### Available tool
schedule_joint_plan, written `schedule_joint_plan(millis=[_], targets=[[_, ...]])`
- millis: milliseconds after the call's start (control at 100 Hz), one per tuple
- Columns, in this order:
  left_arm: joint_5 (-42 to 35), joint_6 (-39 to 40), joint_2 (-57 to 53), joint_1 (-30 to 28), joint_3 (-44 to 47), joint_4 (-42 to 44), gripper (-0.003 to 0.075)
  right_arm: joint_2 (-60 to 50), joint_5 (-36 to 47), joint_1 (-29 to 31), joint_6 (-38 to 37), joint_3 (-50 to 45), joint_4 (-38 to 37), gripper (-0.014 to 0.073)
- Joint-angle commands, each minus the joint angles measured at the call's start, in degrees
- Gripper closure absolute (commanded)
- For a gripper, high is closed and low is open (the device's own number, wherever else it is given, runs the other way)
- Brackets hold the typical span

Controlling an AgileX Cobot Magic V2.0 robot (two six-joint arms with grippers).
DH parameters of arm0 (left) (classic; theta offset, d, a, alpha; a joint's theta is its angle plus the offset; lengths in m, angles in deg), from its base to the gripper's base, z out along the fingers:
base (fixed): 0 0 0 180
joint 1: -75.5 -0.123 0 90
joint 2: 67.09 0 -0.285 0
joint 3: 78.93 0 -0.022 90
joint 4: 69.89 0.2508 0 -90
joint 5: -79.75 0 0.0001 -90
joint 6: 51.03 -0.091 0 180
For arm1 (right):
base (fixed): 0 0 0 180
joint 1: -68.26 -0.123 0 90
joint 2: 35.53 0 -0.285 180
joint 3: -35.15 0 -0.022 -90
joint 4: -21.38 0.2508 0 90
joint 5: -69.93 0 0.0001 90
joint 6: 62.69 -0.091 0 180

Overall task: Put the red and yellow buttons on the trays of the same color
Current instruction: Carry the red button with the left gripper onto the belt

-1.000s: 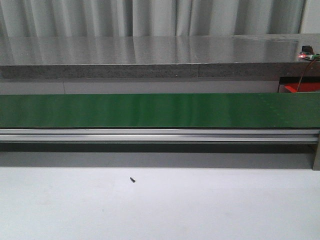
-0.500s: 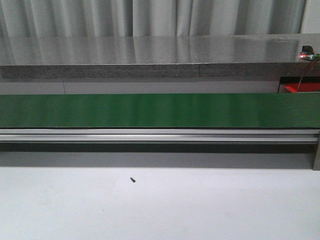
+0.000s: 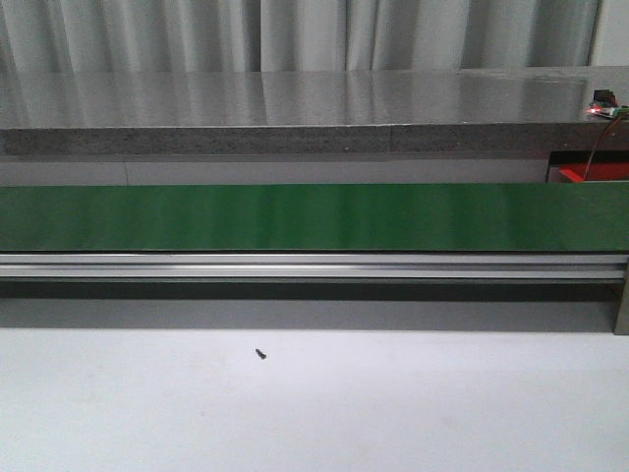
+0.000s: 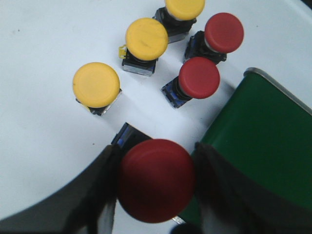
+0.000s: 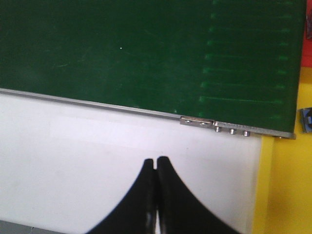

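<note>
1. Left tool (image 4: 156, 187): clamped on a red dome-capped plastic push button (image 4: 155, 179), beside the green conveyor belt (image 4: 263, 146).
2. Loose on the white counter (image 4: 44, 58): three yellow buttons (image 4: 96, 84), two red buttons (image 4: 199, 78).
3. Right tool (image 5: 156, 163): fingers together, holding nothing, near the yellow tray (image 5: 287, 185).

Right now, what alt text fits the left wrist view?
The left tool grips a red button above the white table, beside the green conveyor belt. Beyond stand three yellow buttons and two red ones.
</note>
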Motion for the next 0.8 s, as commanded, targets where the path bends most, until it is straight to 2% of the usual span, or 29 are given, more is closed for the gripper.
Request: schedule_joint_plan(millis=[0,190,530,790], targets=[[0.90,-1.26,-4.26,0.26,-1.92,-1.32,0.0530,-1.59,2.48,0.02,0.10,1.35,0.11,0.0700],[5.34,-5.78,-4.86,0.72,-1.92,-5.20,0.0530,-1.59,2.48,0.02,0.10,1.35,0.11,0.0700],[3.00,-6.66,-2.22,8.84,-1.92,-5.83,0.0530,-1.59,2.88,0.02,0.10,1.35,0.11,0.0700],[1.58,-6.66,0.51,10.43,-1.92,-6.68,0.0529,-1.59,2.88,0.02,0.10,1.35,0.11,0.0700]])
